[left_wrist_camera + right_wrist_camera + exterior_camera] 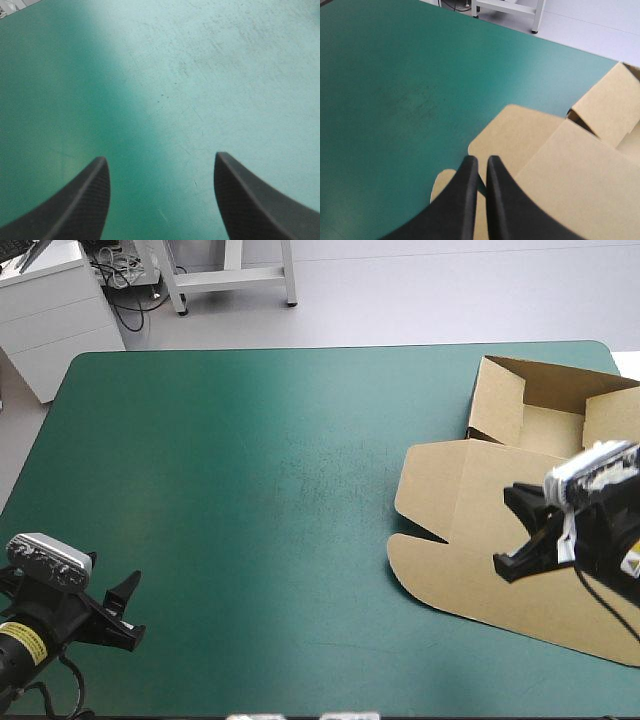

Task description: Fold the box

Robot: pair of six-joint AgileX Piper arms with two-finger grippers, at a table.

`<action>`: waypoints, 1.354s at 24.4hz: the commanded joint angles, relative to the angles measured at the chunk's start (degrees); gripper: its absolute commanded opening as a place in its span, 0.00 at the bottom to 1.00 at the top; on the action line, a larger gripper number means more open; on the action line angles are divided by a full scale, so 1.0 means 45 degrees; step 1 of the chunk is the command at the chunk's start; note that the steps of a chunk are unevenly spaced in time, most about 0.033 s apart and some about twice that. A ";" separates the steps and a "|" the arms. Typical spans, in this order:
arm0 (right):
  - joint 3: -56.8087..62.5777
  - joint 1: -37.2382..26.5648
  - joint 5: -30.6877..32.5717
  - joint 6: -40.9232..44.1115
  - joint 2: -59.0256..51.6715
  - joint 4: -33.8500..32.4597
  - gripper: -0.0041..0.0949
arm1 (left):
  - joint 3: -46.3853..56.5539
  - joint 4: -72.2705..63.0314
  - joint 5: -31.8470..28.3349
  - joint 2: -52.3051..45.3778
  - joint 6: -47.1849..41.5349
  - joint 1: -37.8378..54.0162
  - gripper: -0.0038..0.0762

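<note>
Brown board, half-made: the box [470, 490] sits under and beyond the right pincer [503, 530] at the right side of the table [250, 470]. Its walls [497, 408] are raised into an open tray on the pincer's far side, and the lid [450, 575] lies flat directly beneath it. By the look of it, the tray is formed. The lid and its rounded flaps are not yet folded, so that part of the work appears to be left.

The right pincer hangs over the lid with its black fingers clenched to a slim slit and nothing plainly between them. The tips are well clear of the board.

The left pincer [128, 610] is released and spread wide. It hovers well apart from the box, with only bare teal-green cover ahead of it and between its fingers. No other object shows near either pincer, and nothing appears to stand between them and the box.
</note>
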 commanded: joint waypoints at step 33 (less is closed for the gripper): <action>0.8795 0.0062 -0.2825 0.0482 -0.6520 0.0205 0.02 | 0.4193 -0.1436 -0.3507 -0.3970 -0.0171 -0.0059 0.53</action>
